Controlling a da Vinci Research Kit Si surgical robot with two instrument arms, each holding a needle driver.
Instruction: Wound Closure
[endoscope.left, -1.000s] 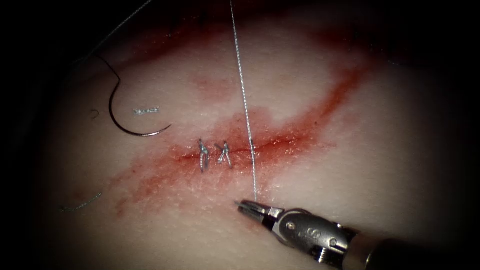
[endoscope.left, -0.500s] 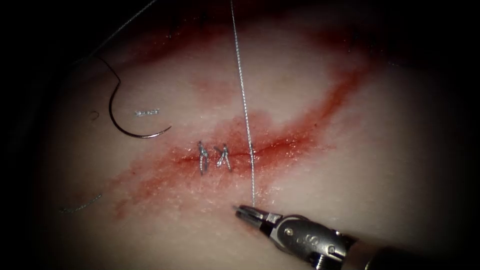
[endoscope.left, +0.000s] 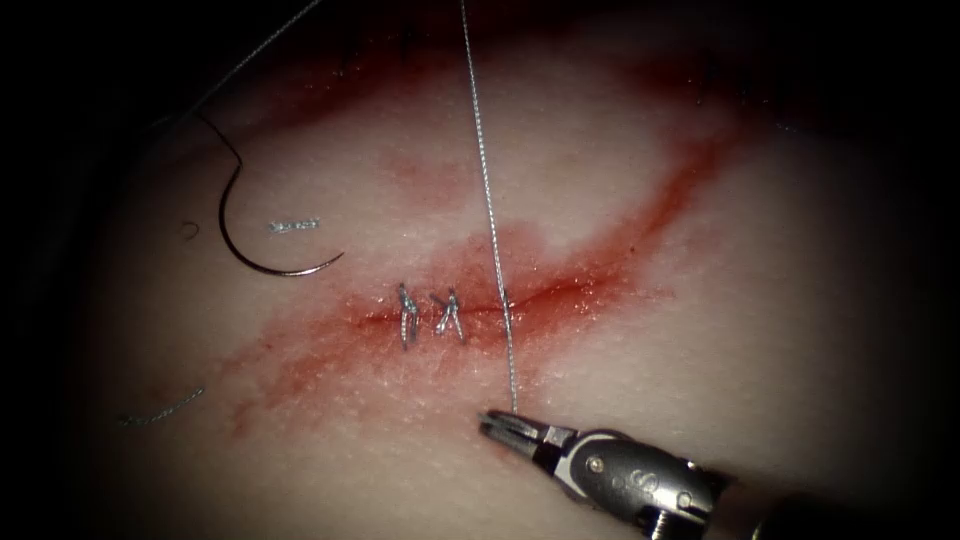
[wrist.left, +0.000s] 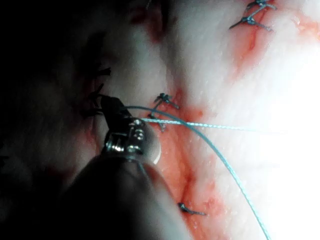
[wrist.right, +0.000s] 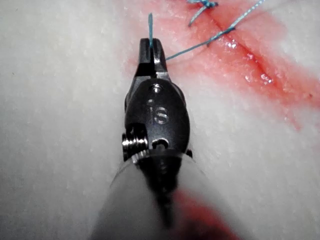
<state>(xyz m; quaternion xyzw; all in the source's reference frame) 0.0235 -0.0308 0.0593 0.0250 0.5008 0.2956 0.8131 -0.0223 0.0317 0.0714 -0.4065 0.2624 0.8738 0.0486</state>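
My right steel needle driver (endoscope.left: 497, 423) sits on the near side of the cut, its jaws closed on the short end of the pale blue-grey braided thread (endoscope.left: 487, 190); in the right wrist view a stub of that thread (wrist.right: 150, 22) pokes out past the right tool's tip (wrist.right: 151, 50). From my jaws the thread runs up across the red cut (endoscope.left: 560, 292), enters the tissue just right of two finished knotted stitches (endoscope.left: 430, 312), and climbs taut to the far edge of the endoscope view.

In the left wrist view my left steel needle driver (wrist.left: 111, 107) hangs over the far side of the wound with thread (wrist.left: 200, 125) passing close to its tip; I cannot tell whether its jaws are open or closed, or whether it has hold of anything.

The dark curved steel needle (endoscope.left: 250, 235) lies loose on the pale pork tissue (endoscope.left: 760, 330), well to the left of the cut, held by neither tool and not in the tissue.

My worry is the short tail: my grip is near its very end, so too much tension could slip it from my jaws or drag it back through the bite. A hard pull could also tear the soft, fluid-stained (endoscope.left: 330, 345) wound edge.
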